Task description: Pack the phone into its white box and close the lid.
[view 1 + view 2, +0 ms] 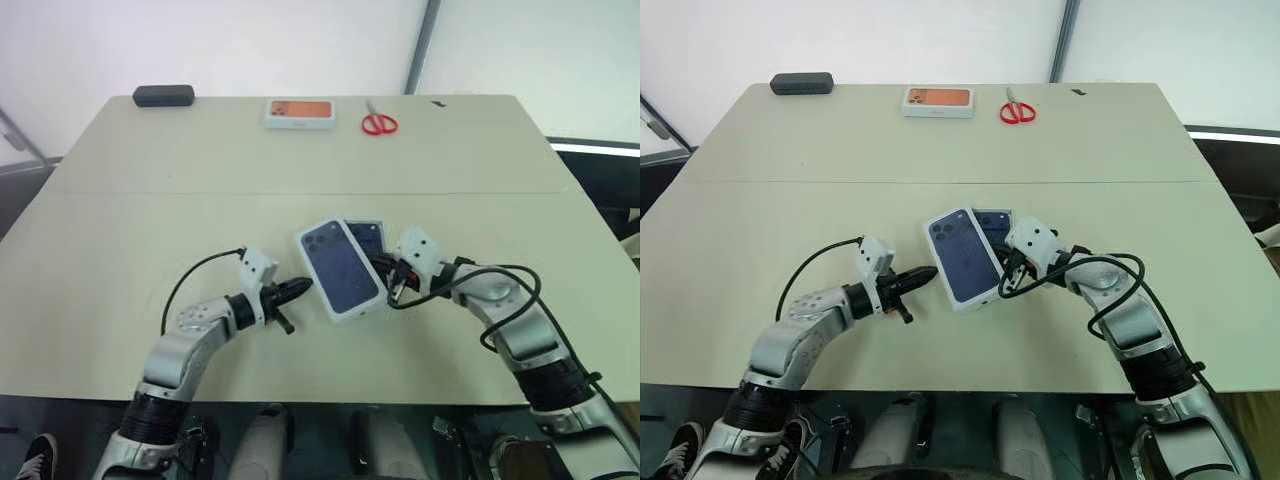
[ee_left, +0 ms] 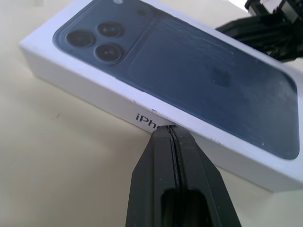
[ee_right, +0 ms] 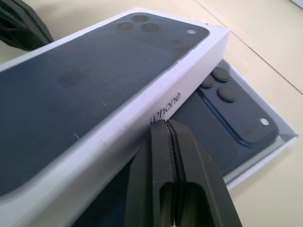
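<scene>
The lid (image 1: 340, 268), white with a dark blue phone picture on top, lies askew over the white box (image 3: 266, 155) near the table's front middle. Inside the box lies the navy phone (image 3: 227, 106), with its camera end uncovered past the lid's far right side. My left gripper (image 1: 304, 286) is shut, and its tips touch the lid's left side wall (image 2: 142, 113). My right gripper (image 1: 386, 267) is also shut, with its tips against the lid's right side wall (image 3: 156, 106), just above the box.
At the table's far edge are a small black case (image 1: 163, 95), a white box with an orange picture (image 1: 299, 112) and red scissors (image 1: 378, 122). The beige table (image 1: 150, 220) runs wide on both sides of the box.
</scene>
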Controlling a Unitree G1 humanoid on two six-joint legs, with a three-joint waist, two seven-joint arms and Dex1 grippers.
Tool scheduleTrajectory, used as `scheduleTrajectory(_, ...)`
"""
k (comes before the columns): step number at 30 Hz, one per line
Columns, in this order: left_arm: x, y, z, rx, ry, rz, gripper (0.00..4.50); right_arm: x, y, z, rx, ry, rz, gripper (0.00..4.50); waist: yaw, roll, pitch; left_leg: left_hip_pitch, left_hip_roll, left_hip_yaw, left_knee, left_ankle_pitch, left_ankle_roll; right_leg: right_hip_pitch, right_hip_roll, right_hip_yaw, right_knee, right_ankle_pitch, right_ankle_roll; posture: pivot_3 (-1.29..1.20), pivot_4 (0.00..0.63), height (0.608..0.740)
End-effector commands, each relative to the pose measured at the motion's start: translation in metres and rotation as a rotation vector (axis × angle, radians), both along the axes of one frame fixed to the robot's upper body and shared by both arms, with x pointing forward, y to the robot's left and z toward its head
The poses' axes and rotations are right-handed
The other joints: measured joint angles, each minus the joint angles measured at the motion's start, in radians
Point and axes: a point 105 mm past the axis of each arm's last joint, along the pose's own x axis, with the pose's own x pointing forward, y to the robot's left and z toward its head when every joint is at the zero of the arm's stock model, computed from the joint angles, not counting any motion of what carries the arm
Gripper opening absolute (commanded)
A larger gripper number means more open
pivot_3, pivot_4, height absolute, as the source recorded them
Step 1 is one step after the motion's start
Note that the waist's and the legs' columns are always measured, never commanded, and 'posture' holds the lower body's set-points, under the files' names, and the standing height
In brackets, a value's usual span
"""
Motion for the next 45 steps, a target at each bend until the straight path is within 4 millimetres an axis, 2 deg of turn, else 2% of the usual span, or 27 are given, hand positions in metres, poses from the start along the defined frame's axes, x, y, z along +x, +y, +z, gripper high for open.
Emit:
scheduleTrajectory(1, 0.003, -0.012, 0.009, -0.012, -0.051, -0.021, 0.0, -0.002, 0.004, 0.011, 0.001, -0.049, 0.026, 0.03, -0.002, 0.0, 0.0, 0.0, 0.0, 0.0, 0.0, 0.0, 0.0, 0.0, 0.0, 0.0, 0.0, 0.0, 0.0, 0.0, 0.15, 0.74)
scheduleTrajectory(12, 0.022, -0.025, 0.033, -0.064, -0.101, -0.005, 0.0, -0.004, -0.013, 0.011, -0.021, -0.053, -0.027, 0.03, 0.0, 0.0, 0.0, 0.0, 0.0, 0.0, 0.0, 0.0, 0.0, 0.0, 0.0, -0.001, 0.0, 0.0, 0.0, 0.0, 0.15, 0.74)
scheduleTrajectory(27, 0.029, -0.047, 0.025, -0.048, -0.049, -0.043, 0.0, -0.004, -0.027, 0.01, -0.032, -0.052, -0.086, 0.03, -0.001, 0.0, 0.0, 0.001, -0.001, 0.0, 0.001, 0.0, 0.0, 0.001, 0.001, -0.001, 0.001, 0.0, 0.001, 0.0, 0.15, 0.74)
scheduleTrajectory(35, 0.024, -0.057, 0.025, -0.036, -0.072, -0.077, 0.0, -0.006, -0.032, 0.008, -0.034, -0.044, -0.096, 0.03, -0.001, 0.0, 0.0, 0.001, -0.001, 0.0, 0.001, 0.0, 0.0, 0.002, 0.001, -0.001, 0.001, 0.001, 0.001, 0.0, 0.15, 0.74)
scheduleTrajectory(37, 0.022, -0.057, 0.016, 0.002, -0.053, -0.084, 0.0, -0.007, -0.032, 0.005, -0.043, -0.032, -0.092, 0.03, 0.0, 0.0, 0.0, 0.001, -0.001, 0.0, 0.001, 0.0, 0.0, 0.002, 0.001, -0.001, 0.001, 0.001, 0.001, 0.0, 0.15, 0.74)
scheduleTrajectory(42, 0.024, -0.054, 0.017, -0.02, -0.044, -0.065, 0.0, -0.008, -0.029, 0.0, -0.053, -0.015, -0.079, 0.03, 0.0, 0.0, 0.0, 0.001, -0.001, 0.0, 0.001, 0.0, 0.0, 0.002, 0.001, -0.001, 0.001, 0.001, 0.001, 0.0, 0.15, 0.74)
scheduleTrajectory(45, 0.028, -0.049, 0.019, -0.015, -0.051, -0.045, 0.0, -0.014, -0.026, -0.009, -0.079, 0.023, -0.05, 0.03, 0.0, 0.0, 0.0, 0.001, -0.001, 0.0, 0.001, 0.0, 0.0, 0.002, 0.001, -0.001, 0.001, 0.001, 0.001, 0.0, 0.15, 0.74)
